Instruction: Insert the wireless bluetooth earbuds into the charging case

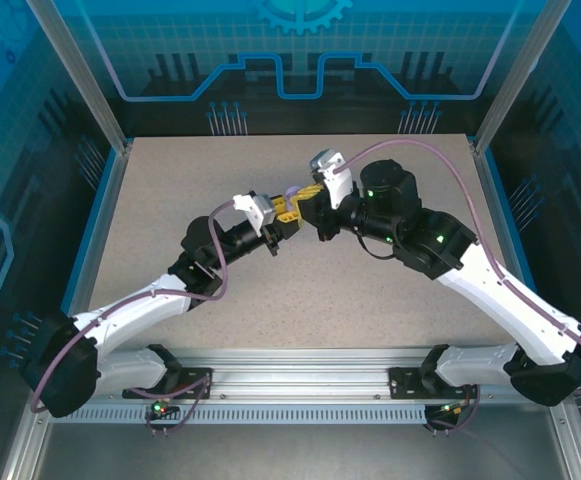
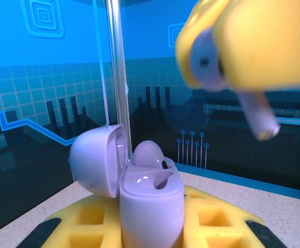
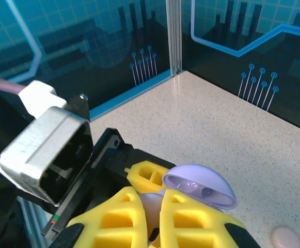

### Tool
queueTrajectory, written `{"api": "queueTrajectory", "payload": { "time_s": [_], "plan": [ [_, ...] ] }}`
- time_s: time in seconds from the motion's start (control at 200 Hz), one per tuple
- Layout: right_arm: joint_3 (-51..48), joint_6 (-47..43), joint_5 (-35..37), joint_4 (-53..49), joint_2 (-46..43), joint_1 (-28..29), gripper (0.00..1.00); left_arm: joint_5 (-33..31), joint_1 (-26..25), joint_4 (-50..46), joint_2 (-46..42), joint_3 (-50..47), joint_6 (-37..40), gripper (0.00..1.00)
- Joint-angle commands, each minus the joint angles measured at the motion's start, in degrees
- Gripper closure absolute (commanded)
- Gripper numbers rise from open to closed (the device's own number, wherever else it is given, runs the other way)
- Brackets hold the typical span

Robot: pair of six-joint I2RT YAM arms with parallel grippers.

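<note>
My left gripper is shut on the lilac charging case, holding it upright above the table. The case's lid is swung open to the left. One lilac earbud sits in the far slot, and the near slot is hollow. My right gripper hangs above and to the right of the case, shut on a second lilac earbud whose stem points down. From the right wrist, that earbud shows between the yellow fingers, just below and left of the lid. Both grippers meet mid-table.
A small pink rounded thing lies on the speckled table to the right. The left wrist camera housing is close on the left. A glass wall with a corner post stands behind.
</note>
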Motion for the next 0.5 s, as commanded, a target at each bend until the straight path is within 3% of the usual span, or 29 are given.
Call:
{"api": "queueTrajectory", "payload": {
  "time_s": [0.0,0.18,0.495],
  "plan": [
    [1.71,2.16,-1.17,1.97,-1.32,-1.12,0.91,-0.35,-0.45,2.01,-0.48,2.10,-0.89,1.00],
    [-0.33,5.37,2.22,0.95,-3.03,-4.39,0.90,-3.91,-0.41,0.07,-1.14,1.93,-0.20,1.00],
    [-8.92,14.16,4.58,-12.33,-1.79,-9.80,0.89,-9.71,0.61,-4.81,-4.96,0.35,0.93,1.00]
  ]
}}
